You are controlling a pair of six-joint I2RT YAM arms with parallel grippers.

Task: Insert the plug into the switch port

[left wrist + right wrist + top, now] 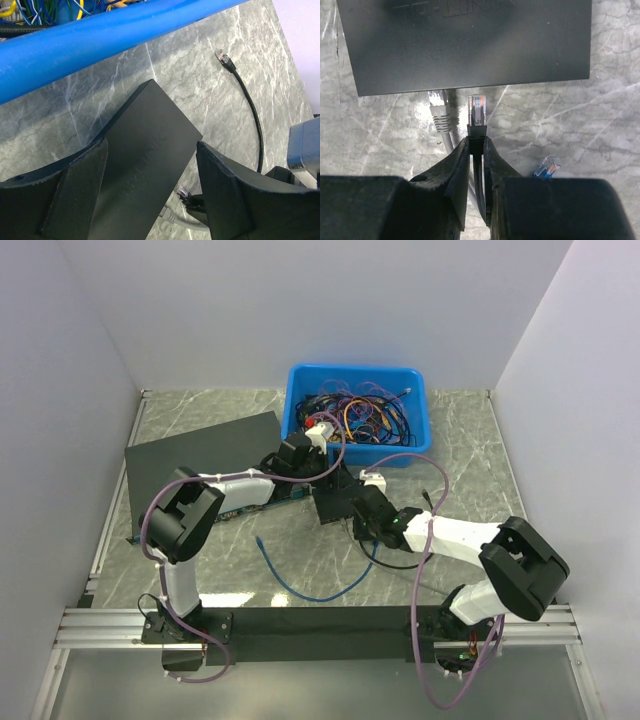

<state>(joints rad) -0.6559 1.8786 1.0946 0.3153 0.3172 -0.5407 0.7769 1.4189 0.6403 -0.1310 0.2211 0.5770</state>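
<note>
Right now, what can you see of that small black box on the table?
The small black box is a flat, matte rectangle, plastic by its look, with faint lettering on top. It lies flat on the marbled table near the blue bin. A grey cable runs into its narrow edge. The left gripper straddles it, jaws open; contact unclear.

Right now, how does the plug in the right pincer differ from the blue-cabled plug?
The held plug ends a black cable, the blue-cabled plug a blue one. The held plug is clamped in the right pincer, pointing at the black switch; the blue-cabled plug lies loose on the table. Both have clear tips.
</note>
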